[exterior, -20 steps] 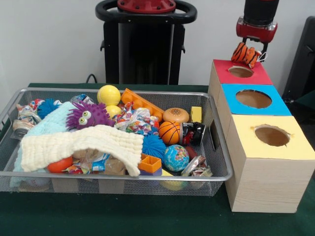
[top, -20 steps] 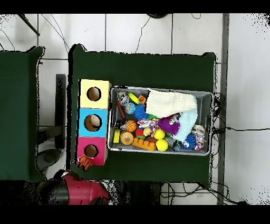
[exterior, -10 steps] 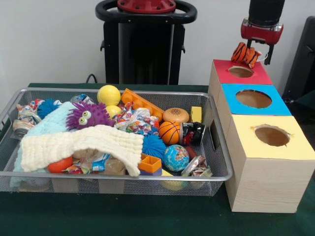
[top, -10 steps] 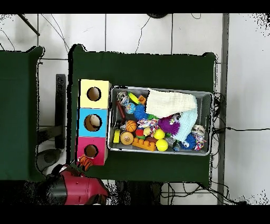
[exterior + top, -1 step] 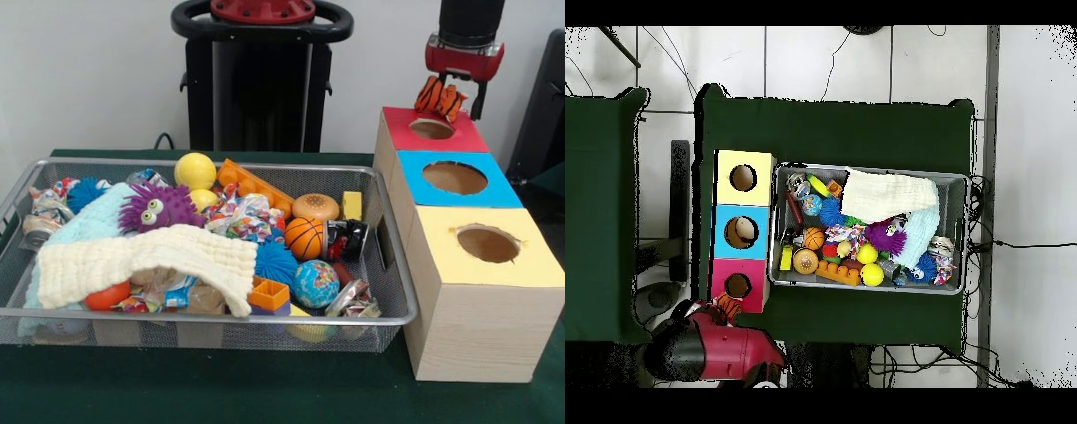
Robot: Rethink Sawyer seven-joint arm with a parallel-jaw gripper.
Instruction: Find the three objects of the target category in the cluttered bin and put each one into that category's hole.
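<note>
Tool: the tool [image 5: 450,93] is open above the tiger toy [image 5: 439,95].
Toy: just below the tool, resting on the red lid behind the hole [image 5: 432,129].
Risk: lying off-centre, it may tumble onto the surface.

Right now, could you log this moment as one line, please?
gripper: open above tiger toy | position: behind red hole | release: done
</note>
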